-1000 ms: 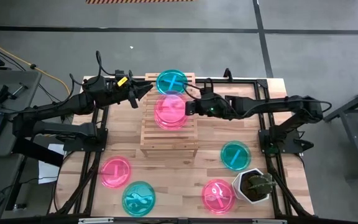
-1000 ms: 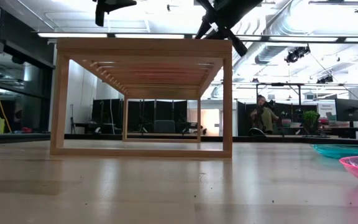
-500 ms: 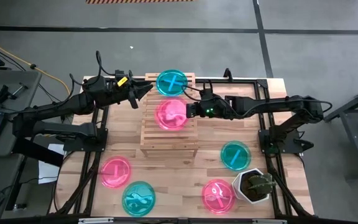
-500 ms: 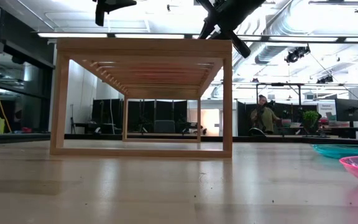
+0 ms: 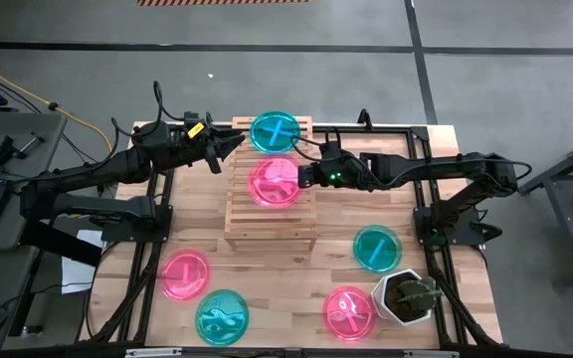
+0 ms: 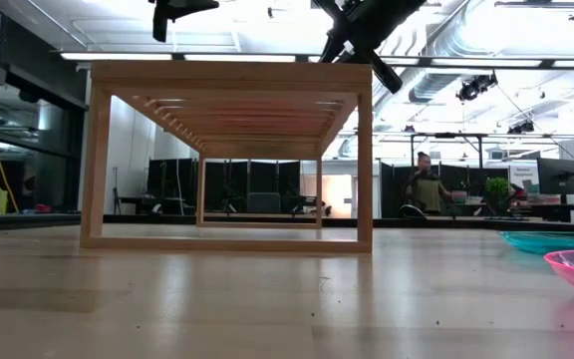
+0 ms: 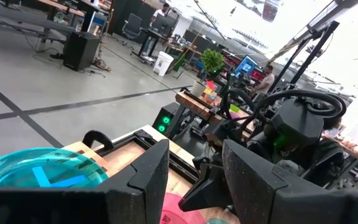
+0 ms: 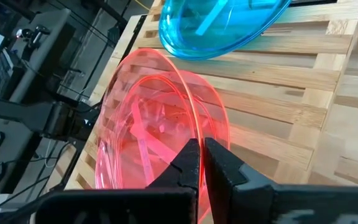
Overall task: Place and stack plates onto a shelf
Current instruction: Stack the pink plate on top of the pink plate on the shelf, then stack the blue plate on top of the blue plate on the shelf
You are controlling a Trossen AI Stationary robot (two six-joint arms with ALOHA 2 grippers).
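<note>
Over the shelf, pink plate tilted, rim in right pincer.

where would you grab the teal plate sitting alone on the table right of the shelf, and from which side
Take the teal plate by its raised rim, pinching it between the fingers as the right end effector does with the pink plate. It lies flat on the table, so only the rim offers an edge. I would come from above on the side toward the shelf, away from the plant pot.
</note>
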